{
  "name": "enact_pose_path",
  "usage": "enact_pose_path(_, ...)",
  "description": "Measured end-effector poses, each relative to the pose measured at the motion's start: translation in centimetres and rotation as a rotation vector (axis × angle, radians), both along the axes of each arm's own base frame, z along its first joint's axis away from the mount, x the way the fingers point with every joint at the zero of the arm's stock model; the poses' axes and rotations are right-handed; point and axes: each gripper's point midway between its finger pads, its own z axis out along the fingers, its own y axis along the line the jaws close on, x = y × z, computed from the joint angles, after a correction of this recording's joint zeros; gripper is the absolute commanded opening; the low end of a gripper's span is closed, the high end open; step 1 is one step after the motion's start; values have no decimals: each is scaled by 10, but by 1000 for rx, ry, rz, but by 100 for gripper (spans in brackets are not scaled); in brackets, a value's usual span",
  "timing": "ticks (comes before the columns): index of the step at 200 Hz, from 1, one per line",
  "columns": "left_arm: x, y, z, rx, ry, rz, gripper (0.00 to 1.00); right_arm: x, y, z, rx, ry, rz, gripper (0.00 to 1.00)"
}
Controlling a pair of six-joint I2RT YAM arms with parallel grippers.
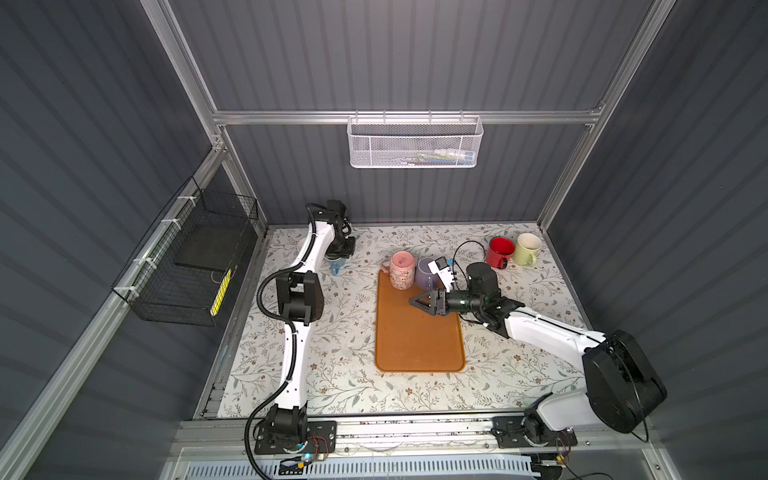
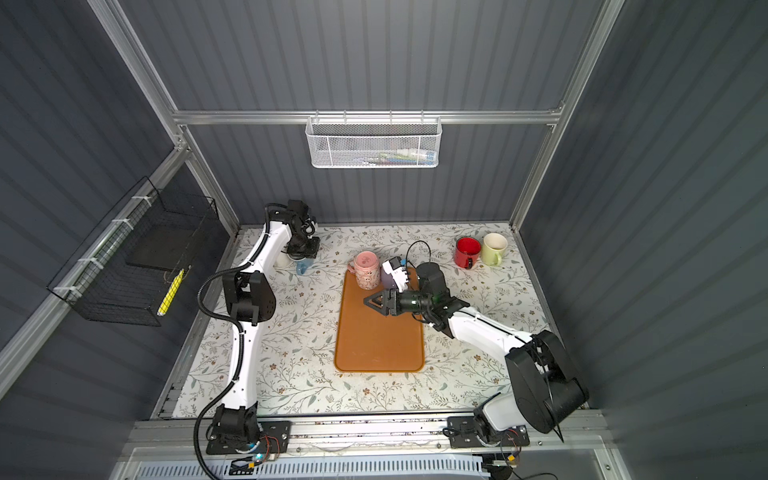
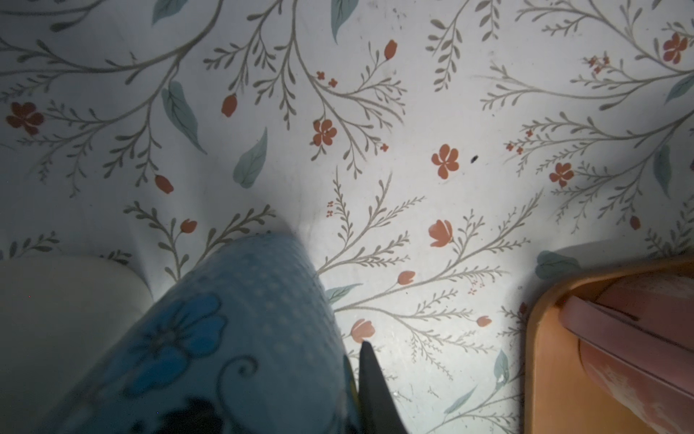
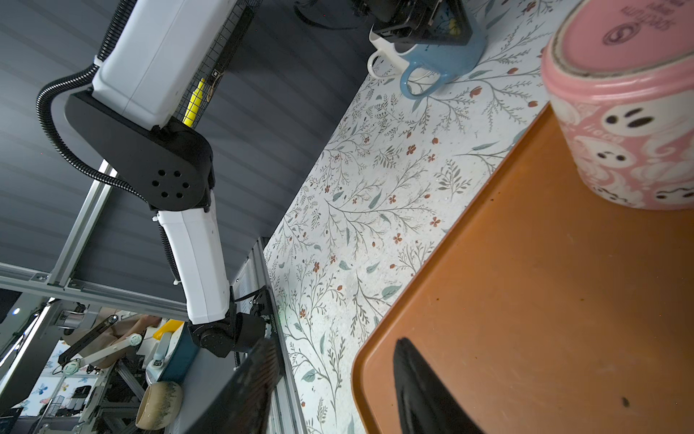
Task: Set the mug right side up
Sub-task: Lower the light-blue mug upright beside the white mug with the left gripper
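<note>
Blue mug (image 4: 450, 56) looks upright on the desk (image 4: 375, 188); my left hand (image 4: 428, 26) pinches its rim, only release remains

Both top views look steeply down from above the front edge, sharing the whole tabletop (image 1: 345, 374). The left wrist view faces it closely. The right wrist view skims toward its left edge. Both catch the tray (image 4: 544, 300).

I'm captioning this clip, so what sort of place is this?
Probably a robotics test cell, not a real kitchen: an aluminium frame with grey panel walls, two robot arms bolted to a front rail, and mugs and an orange tray staged on a floral tabletop.
</note>
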Motion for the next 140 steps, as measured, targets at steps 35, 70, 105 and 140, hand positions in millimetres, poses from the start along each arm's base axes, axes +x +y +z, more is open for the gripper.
enact_pose_path(35, 4, 0, 1, 0, -19, -3, 24, 0, 0, -1, -1, 1, 0, 53)
enact_pose_path(70, 6, -1, 2, 0, -26, -3, 25, 0, 0, -1, -1, 2, 0, 53)
enact_pose_path(105, 7, -1, 3, 0, -33, -2, 26, 0, 0, -1, -1, 2, 0, 53)
enact_pose_path(140, 8, 0, 3, 5, -37, 0, 27, 0, 0, -1, -1, 2, 0, 53)
